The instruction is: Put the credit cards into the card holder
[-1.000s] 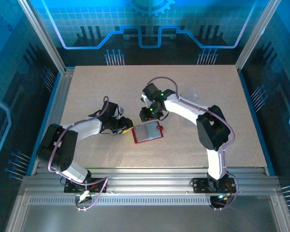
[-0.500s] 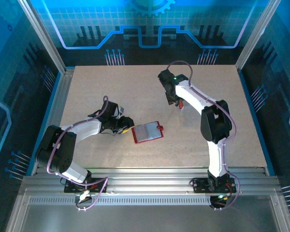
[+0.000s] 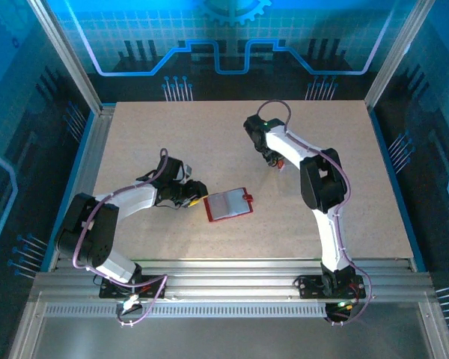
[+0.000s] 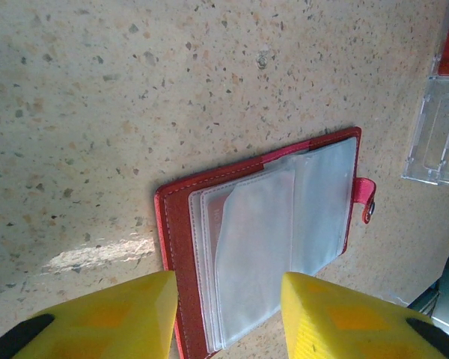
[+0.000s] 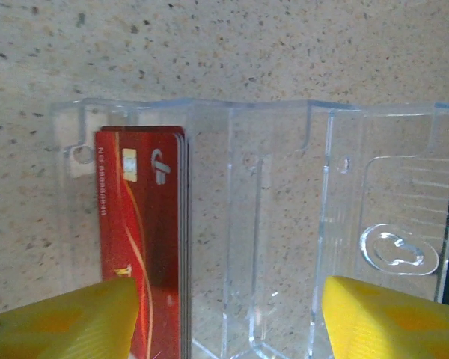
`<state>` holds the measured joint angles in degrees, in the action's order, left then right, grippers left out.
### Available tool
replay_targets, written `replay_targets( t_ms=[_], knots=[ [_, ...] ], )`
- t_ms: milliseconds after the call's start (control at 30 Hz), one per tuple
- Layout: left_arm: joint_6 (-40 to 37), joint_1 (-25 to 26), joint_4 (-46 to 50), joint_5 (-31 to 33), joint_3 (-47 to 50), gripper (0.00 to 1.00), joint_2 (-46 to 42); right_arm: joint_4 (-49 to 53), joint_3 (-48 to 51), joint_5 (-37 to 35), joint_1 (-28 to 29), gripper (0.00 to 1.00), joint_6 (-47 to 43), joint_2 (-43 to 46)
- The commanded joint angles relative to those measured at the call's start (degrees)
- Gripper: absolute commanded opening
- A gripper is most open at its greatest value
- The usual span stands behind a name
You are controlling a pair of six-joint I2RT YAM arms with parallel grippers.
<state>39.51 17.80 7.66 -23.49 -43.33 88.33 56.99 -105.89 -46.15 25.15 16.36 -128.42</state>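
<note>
Evidently the red cards [image 5: 146,224] stood in a clear case [image 5: 284,187], not in the open wallet [image 4: 269,217]. The left claw [image 4: 228,299] and the right claw [image 5: 230,299] were released, empty.

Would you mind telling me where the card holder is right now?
The card holder lies open near the middle of the table in the top view, just right of the left gripper.

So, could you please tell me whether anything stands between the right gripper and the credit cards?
Nothing opaque does. The credit cards lie stacked in one compartment of a clear case, its walls bordering the stack. Whether clear plastic also covers them I cannot tell. The right gripper hangs open at the case's near end.
</note>
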Motion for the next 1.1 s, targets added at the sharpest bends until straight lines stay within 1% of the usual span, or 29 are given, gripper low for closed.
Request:
replay_targets(
  t_ms=[0,167,233,433,633,800,867,967,1067],
  knots=[
    [-0.3,0.3,1.4,-0.9,-1.0,0.42,0.6,0.6,-1.4,-5.0,-0.4,0.67,-0.5,-2.3],
    [-0.3,0.3,1.6,-0.6,-0.9,0.42,0.3,-1.2,0.0,-7.1,-0.4,0.67,-0.9,-2.5],
    [-0.3,0.3,1.7,-0.5,-0.9,0.42,0.3,-1.3,0.1,-7.9,-0.4,0.65,-1.1,-2.3],
    [-0.1,0.3,1.6,-0.3,-0.8,0.42,0.3,-2.2,1.4,-9.1,-0.5,0.57,-2.3,-0.7],
    [0.0,0.3,1.4,-0.4,-0.9,0.42,0.3,-2.3,2.4,-8.6,-0.9,0.42,-2.6,0.5],
    [0.0,0.3,1.5,-0.2,-0.8,0.42,0.3,-2.3,2.5,-8.2,-1.1,0.35,-3.0,1.6],
    [0.0,0.3,1.4,-0.3,-0.9,0.41,0.3,-2.2,2.3,-8.2,-1.2,0.31,-3.2,1.8],
    [0.1,0.3,1.2,-0.3,-0.7,0.41,0.4,-1.8,2.3,-8.1,-1.5,0.26,-3.4,2.0],
    [0.1,0.3,1.1,-0.4,-0.7,0.41,0.4,-1.5,2.5,-7.6,-2.0,0.24,-3.5,2.3]
  ],
)
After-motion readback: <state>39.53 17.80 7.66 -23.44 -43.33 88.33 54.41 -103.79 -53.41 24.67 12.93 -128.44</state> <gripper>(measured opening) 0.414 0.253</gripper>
